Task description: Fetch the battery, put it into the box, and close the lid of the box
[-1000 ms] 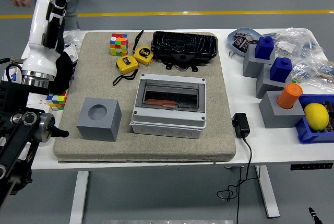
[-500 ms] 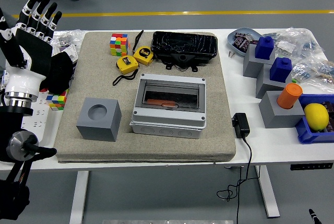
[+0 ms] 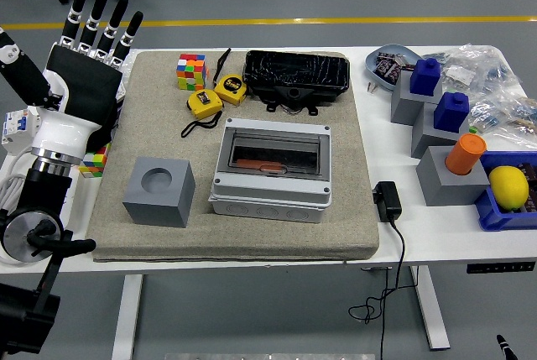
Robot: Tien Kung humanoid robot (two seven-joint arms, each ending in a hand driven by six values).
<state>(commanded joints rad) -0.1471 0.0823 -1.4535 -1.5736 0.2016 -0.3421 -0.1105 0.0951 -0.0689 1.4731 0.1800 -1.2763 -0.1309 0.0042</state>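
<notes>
Left hand raised at the mat's left edge, fingers extended and empty. Grey box sits mid-mat, clear lid down; an orange-brown object inside, possibly the battery, is indistinct.

Left arm: black and white, with a five-fingered robot hand

The left robot hand has a black palm and slim black fingers banded with white at the joints. Below it sit a white wrist shell and a silver ring, then a black forearm with a round metal-faced joint and black cabling.
</notes>
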